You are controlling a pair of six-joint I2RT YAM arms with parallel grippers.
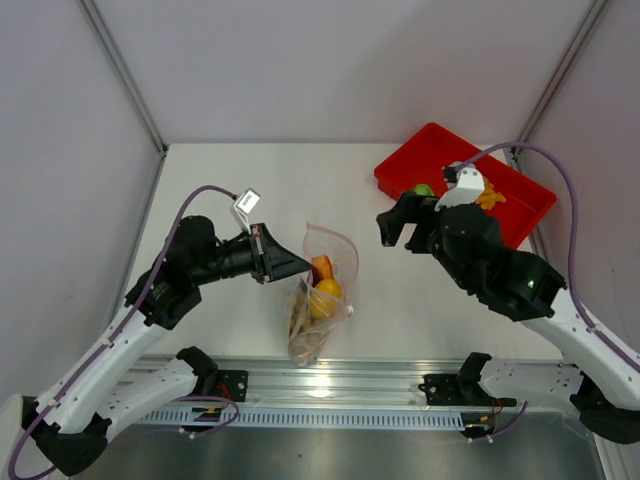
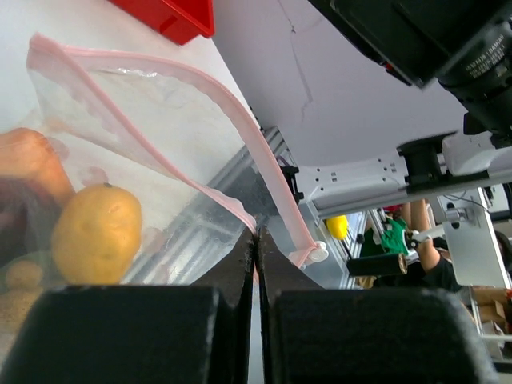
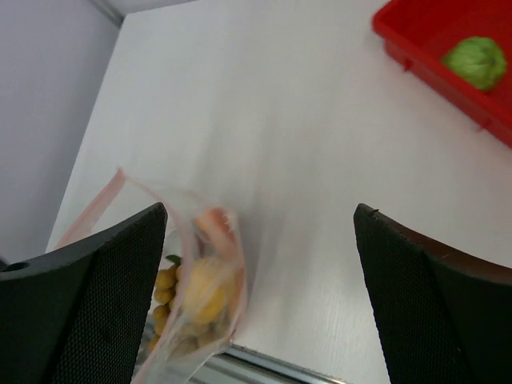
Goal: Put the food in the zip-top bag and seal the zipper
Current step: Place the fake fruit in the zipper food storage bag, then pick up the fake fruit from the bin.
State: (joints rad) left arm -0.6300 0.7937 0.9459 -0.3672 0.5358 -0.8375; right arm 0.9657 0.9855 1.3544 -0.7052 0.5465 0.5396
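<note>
The clear zip-top bag [image 1: 325,300] hangs just above the table's near middle, its mouth up. My left gripper [image 1: 291,265] is shut on its left mouth edge. The left wrist view shows the jaws [image 2: 256,240] pinched on the pinkish zipper [image 2: 200,88], the mouth gaping. Inside the bag sit food pieces: a yellow round fruit [image 2: 96,232], an orange piece [image 2: 28,160], and grapes [image 3: 164,300] lower down. My right gripper [image 1: 393,232] hovers open to the right of the bag, nothing between its fingers [image 3: 96,296]. A green leafy piece [image 3: 478,62] and an orange lumpy piece [image 1: 490,197] lie in the tray.
The red tray [image 1: 440,150] stands at the back right, partly under my right arm. White walls close in the table at the back and on both sides. A metal rail [image 1: 330,385] runs along the near edge below the bag.
</note>
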